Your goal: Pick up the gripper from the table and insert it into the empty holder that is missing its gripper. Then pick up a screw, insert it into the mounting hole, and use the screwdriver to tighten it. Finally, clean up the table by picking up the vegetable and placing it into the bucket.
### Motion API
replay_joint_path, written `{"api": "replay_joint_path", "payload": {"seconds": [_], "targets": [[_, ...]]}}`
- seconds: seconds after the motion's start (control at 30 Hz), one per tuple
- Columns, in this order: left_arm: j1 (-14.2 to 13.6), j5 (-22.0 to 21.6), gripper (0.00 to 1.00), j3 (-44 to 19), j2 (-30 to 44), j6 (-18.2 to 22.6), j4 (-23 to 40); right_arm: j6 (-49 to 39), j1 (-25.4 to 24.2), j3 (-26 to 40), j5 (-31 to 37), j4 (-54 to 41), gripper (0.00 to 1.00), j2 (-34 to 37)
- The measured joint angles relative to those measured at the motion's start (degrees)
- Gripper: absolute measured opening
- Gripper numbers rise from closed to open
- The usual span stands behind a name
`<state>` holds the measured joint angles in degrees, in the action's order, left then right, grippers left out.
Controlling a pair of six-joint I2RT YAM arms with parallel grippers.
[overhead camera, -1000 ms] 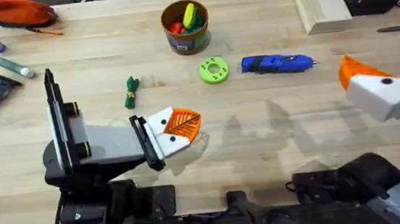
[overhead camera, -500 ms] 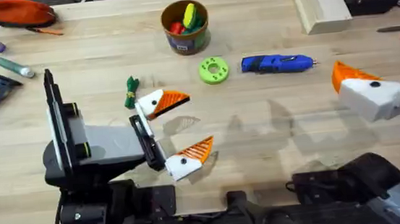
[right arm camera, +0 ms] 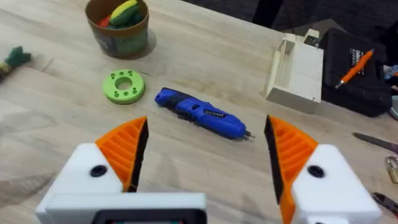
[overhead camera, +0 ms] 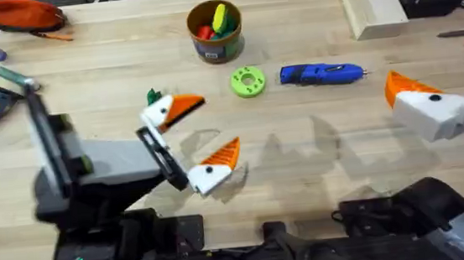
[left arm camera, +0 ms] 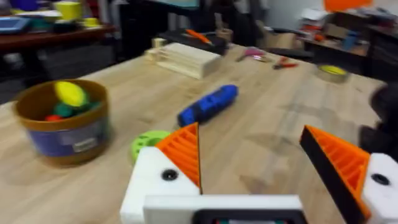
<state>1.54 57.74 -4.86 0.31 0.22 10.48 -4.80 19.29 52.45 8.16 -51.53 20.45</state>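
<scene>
My left gripper (overhead camera: pixel 201 135) stands open over the table's left middle, white fingers with orange pads spread wide and nothing between them. The green vegetable (overhead camera: pixel 152 96) lies just beyond its far finger (overhead camera: pixel 173 110), partly covered by it. The mustard bucket (overhead camera: pixel 216 31) stands at the back centre with toys inside. The blue screwdriver (overhead camera: pixel 321 73) lies flat right of centre, its tip pointing right. My right gripper (right arm camera: pixel 205 163) hovers open and empty at the right, the screwdriver (right arm camera: pixel 202 113) ahead of it. The loose gripper, the holder and the screw are out of view.
A flat green ring-shaped disc (overhead camera: pixel 247 81) lies between the bucket and the screwdriver. A white rectangular box (overhead camera: pixel 373 4) sits at the back right. Pens and an orange pouch (overhead camera: pixel 21 12) lie at the left edge, tools at the right edge.
My left gripper went from shut to wide open and swung left and away, toward the vegetable. The right gripper shifted slightly left.
</scene>
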Motion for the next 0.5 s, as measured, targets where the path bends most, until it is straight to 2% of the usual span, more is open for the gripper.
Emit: {"api": "replay_joint_path", "payload": {"seconds": [0.13,0.27,0.3,0.5], "targets": [[0.0,-6.8,0.985,-9.4,0.1,1.3,11.5,0.1,0.0,0.0,0.0,0.0,0.989,0.0],[0.0,-12.7,0.985,-20.0,4.2,4.9,23.8,0.1,0.0,0.0,0.0,0.0,0.989,0.0],[0.0,-16.9,0.985,-27.9,10.3,7.5,31.7,0.1,0.0,0.0,0.0,0.0,0.989,0.0],[0.0,-24.2,0.985,-42.6,25.1,10.1,43.5,0.1,0.0,0.0,0.0,-0.8,0.989,0.0]]}}
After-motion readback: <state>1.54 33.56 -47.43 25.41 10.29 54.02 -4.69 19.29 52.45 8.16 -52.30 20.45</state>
